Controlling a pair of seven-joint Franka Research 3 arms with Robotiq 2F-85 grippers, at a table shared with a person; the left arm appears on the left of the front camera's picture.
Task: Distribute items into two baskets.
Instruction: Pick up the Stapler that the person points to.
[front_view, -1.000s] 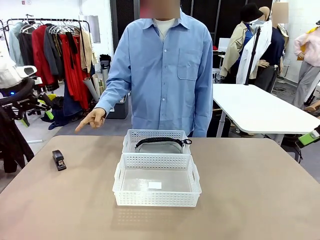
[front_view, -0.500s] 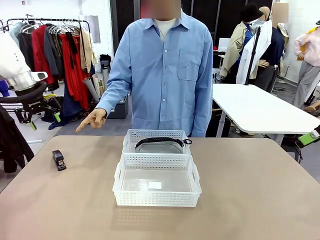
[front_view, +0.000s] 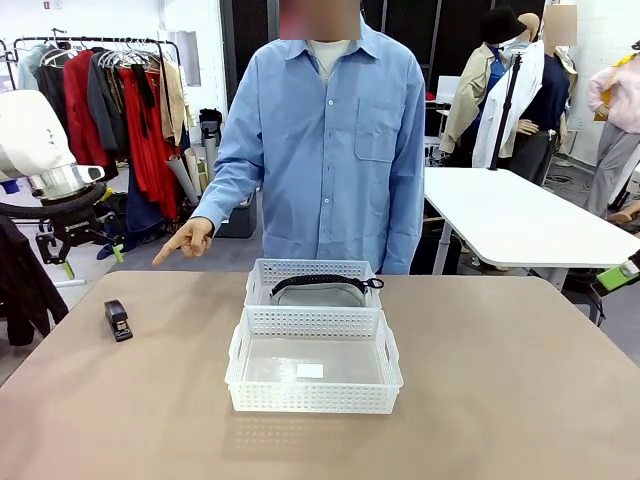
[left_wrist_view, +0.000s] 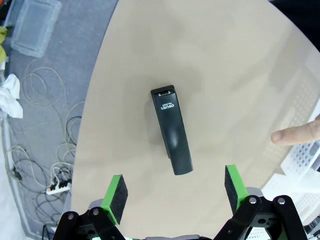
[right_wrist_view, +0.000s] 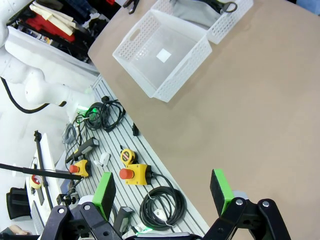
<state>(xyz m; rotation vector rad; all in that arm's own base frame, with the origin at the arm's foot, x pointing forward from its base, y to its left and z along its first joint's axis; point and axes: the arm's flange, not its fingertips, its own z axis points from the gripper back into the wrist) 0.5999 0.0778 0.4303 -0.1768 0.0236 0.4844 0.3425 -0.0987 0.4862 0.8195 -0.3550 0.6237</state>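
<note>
A small black stapler (front_view: 118, 320) lies on the table's left side. My left gripper (front_view: 92, 260) hangs open above it, a little to its near side. In the left wrist view the stapler (left_wrist_view: 172, 130) lies lengthwise just ahead of the open left gripper (left_wrist_view: 175, 192), apart from both pads. Two white baskets stand at the table's middle. The near basket (front_view: 313, 398) holds just a small white label, and the far basket (front_view: 262, 282) holds the grey waist bag (front_view: 320, 294). My right gripper (right_wrist_view: 162, 192) is open with nothing in it, over the table's edge, far from the near basket (right_wrist_view: 182, 70).
A person in a blue shirt stands at the far side, one hand (front_view: 185, 240) pointing a finger (left_wrist_view: 295, 134) down towards the stapler. Cables and a yellow stop button (right_wrist_view: 132, 172) lie on a rack beside the table. A white table (front_view: 520, 215) stands behind on the right.
My left arm has swung in from the left, and its gripper has come down and to the right, nearer the stapler. The person's pointing hand, baskets and stapler have stayed put.
</note>
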